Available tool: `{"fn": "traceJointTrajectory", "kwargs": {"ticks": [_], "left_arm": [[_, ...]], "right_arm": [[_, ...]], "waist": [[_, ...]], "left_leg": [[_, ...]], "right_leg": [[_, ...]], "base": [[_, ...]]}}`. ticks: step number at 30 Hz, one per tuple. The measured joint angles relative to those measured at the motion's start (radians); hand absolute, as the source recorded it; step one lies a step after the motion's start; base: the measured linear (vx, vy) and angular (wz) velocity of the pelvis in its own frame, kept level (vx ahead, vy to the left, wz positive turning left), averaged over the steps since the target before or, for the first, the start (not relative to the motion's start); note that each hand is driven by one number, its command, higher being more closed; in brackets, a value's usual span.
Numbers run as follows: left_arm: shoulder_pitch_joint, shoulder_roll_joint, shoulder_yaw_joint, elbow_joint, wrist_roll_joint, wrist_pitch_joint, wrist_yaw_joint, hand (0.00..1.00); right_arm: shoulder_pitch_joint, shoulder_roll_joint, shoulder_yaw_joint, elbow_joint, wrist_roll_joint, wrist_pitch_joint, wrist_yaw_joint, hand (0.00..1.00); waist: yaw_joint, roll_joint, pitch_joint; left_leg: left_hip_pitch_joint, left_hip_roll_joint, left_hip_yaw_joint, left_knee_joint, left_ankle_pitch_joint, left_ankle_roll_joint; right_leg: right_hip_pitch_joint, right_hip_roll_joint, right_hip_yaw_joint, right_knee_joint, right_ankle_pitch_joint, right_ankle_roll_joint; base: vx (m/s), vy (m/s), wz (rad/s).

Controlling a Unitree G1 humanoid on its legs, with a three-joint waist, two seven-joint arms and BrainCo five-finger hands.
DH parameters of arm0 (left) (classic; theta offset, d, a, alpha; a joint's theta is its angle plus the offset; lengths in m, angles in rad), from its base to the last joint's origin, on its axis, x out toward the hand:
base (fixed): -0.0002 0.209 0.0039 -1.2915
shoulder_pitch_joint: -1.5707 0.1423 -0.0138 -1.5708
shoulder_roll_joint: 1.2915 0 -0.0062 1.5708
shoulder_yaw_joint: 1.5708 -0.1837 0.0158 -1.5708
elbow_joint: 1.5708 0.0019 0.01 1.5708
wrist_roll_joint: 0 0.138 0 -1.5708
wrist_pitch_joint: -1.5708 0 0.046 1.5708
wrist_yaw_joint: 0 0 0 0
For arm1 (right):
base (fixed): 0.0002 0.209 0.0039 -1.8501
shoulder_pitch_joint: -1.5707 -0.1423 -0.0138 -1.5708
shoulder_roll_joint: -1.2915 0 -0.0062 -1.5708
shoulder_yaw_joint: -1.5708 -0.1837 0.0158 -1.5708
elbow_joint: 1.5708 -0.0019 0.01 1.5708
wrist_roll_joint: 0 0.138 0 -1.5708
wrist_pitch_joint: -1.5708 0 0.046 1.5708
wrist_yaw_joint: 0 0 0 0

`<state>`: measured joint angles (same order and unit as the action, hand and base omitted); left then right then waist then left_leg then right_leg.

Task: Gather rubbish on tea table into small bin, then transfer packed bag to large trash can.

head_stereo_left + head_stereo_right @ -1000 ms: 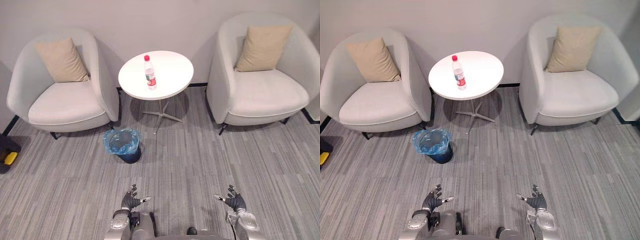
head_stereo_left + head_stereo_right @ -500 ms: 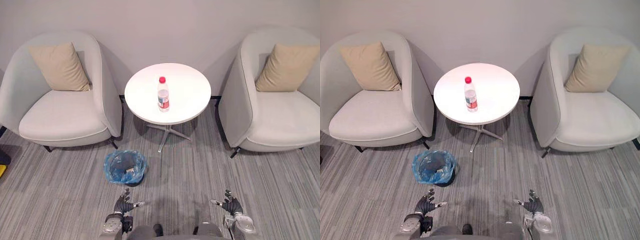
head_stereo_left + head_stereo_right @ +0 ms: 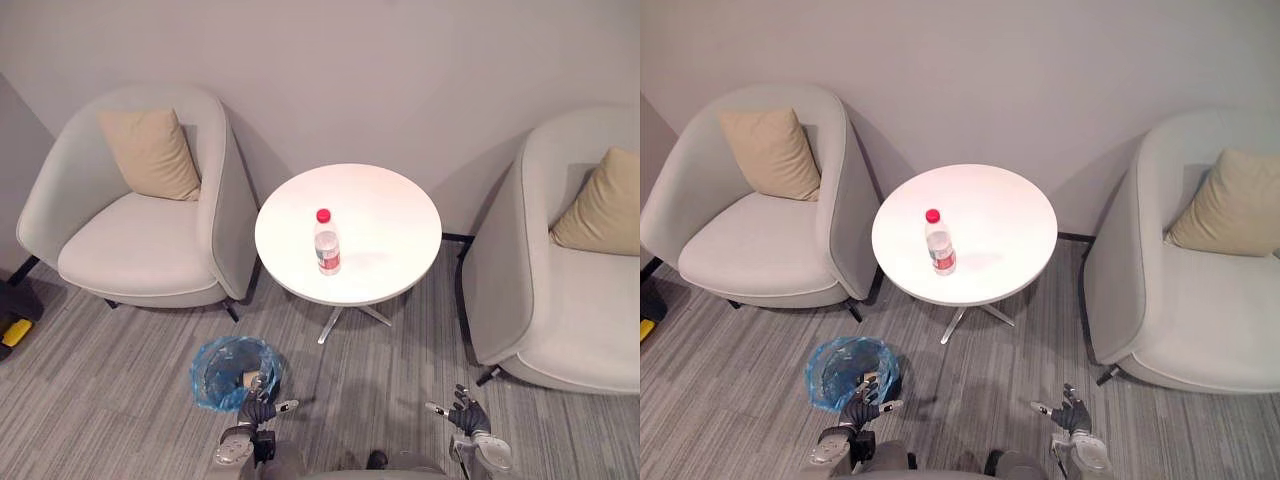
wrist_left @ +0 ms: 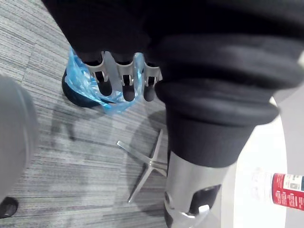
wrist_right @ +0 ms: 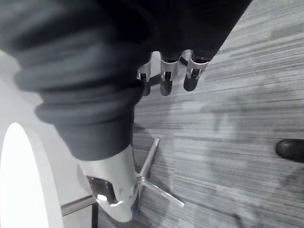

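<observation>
A clear plastic bottle (image 3: 327, 243) with a red cap and red label stands upright near the middle of the round white tea table (image 3: 390, 215). On the carpet to the table's front left is a small dark bin (image 3: 222, 372) lined with a blue bag, with some rubbish inside. My left hand (image 3: 258, 410) hangs low just beside the bin's near right rim, its fingers (image 4: 122, 81) relaxed and empty. My right hand (image 3: 467, 416) hangs low to the right over bare carpet, fingers (image 5: 166, 76) relaxed, holding nothing. The left wrist view also catches the bottle (image 4: 280, 188) and the blue bag (image 4: 81, 84).
A pale armchair (image 3: 140, 250) with a beige cushion stands left of the table and another armchair (image 3: 560, 300) stands to its right, both against the wall. The table's metal star base (image 3: 345, 315) spreads on the carpet. A black and yellow object (image 3: 12, 330) lies at the far left.
The whole picture has shifted as the camera moved closer to the table; table and bin now sit nearer. Both hands stay low, open and empty.
</observation>
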<state>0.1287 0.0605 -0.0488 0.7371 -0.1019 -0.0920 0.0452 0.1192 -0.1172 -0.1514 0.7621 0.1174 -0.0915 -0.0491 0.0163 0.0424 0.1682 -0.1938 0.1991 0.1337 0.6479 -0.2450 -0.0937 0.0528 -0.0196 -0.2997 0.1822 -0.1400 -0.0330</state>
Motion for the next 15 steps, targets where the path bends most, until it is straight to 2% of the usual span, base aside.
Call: {"fn": "traceJointTrajectory", "kwargs": {"ticks": [1,2,3,4,6,8,9,10,12,13,15], "left_arm": [[-0.001,0.0,0.0,-0.001,0.0,0.0,0.0,0.0],[0.0,0.0,0.0,-0.001,-0.001,0.0,0.0,0.0],[0.003,-0.003,-0.001,-0.001,-0.001,0.0,0.0,0.0],[0.004,-0.006,0.0,-0.001,-0.002,0.0,0.001,0.0],[0.006,0.014,0.001,0.0,-0.002,0.0,0.001,0.0],[-0.001,0.023,-0.001,0.0,-0.002,0.001,0.001,0.0],[0.001,0.021,-0.001,0.001,-0.002,0.001,0.0,0.0],[0.003,0.019,-0.001,0.002,-0.002,0.001,0.0,0.0],[0.013,0.035,-0.012,0.002,-0.002,0.001,0.002,0.0],[0.01,0.047,-0.02,0.002,-0.002,0.001,0.002,0.0],[0.0,0.062,-0.022,0.001,-0.003,0.0,0.004,0.0]], "right_arm": [[-0.006,0.0,-0.001,0.0,0.0,0.0,0.0,0.0],[-0.007,0.0,-0.008,0.0,0.0,0.0,-0.004,0.0],[-0.005,-0.004,-0.013,0.0,0.001,-0.001,-0.007,0.0],[-0.003,-0.009,-0.013,0.001,0.001,0.0,-0.009,0.0],[-0.006,0.002,-0.007,0.007,0.0,0.002,-0.012,0.0],[-0.015,0.003,-0.007,0.007,-0.003,0.002,-0.011,0.0],[-0.019,0.0,-0.007,0.008,-0.006,0.002,-0.011,0.0],[-0.023,-0.001,-0.006,0.01,-0.008,0.002,-0.011,0.0],[-0.025,0.004,0.006,0.01,-0.012,0.007,-0.005,0.0],[-0.018,0.009,0.008,0.011,-0.014,0.009,-0.002,0.0],[-0.012,0.015,0.012,0.011,-0.015,0.012,0.006,0.0]], "waist": [[0.002,-0.001,0.0],[0.001,0.0,0.0],[0.002,0.009,-0.004],[0.003,0.022,-0.004],[0.006,-0.015,-0.005],[0.007,-0.033,-0.002],[0.01,-0.038,-0.005],[0.01,-0.037,-0.004],[0.0,-0.037,-0.004],[-0.001,-0.035,-0.006],[-0.003,-0.038,-0.013]], "left_leg": [[-0.011,-0.009,0.005,-0.059,0.003,0.004],[-0.014,-0.039,0.009,-0.233,0.037,0.007],[-0.003,-0.056,0.009,-0.353,0.141,0.025],[-0.001,-0.061,0.005,-0.376,0.231,0.053],[0.023,-0.104,0.015,-0.393,0.21,0.08],[0.024,-0.134,0.027,-0.384,0.176,0.095],[0.035,-0.157,0.035,-0.382,0.133,0.102],[0.049,-0.169,0.039,-0.385,0.121,0.107],[0.117,-0.204,0.038,-0.414,0.1,0.126],[0.132,-0.206,0.026,-0.416,0.098,0.137],[0.149,-0.199,-0.007,-0.424,0.094,0.133]], "right_leg": [[0.003,-0.003,-0.001,-0.004,-0.001,0.001],[0.012,-0.014,-0.005,-0.003,-0.009,0.016],[0.018,-0.013,-0.002,0.0,-0.022,0.036],[0.023,-0.007,0.005,0.004,-0.03,0.048],[0.033,-0.048,0.03,0.001,-0.051,0.082],[0.024,-0.089,0.034,0.029,-0.077,0.106],[0.007,-0.113,0.05,0.091,-0.108,0.132],[-0.014,-0.133,0.071,0.153,-0.122,0.152],[-0.118,-0.187,0.144,0.458,-0.1,0.19],[-0.145,-0.194,0.151,0.518,-0.107,0.19],[-0.198,-0.162,0.176,0.523,-0.167,0.137]], "base": [[0.24,0.077,0.05],[0.27,0.122,0.1],[0.27,0.143,0.05],[0.28,0.143,-0.06],[0.26,0.124,0.0],[0.21,0.148,0.01],[0.21,0.161,-0.14],[0.2,0.155,-0.14],[0.23,0.115,0.12],[0.28,0.057,0.35],[0.31,-0.033,0.57]]}}
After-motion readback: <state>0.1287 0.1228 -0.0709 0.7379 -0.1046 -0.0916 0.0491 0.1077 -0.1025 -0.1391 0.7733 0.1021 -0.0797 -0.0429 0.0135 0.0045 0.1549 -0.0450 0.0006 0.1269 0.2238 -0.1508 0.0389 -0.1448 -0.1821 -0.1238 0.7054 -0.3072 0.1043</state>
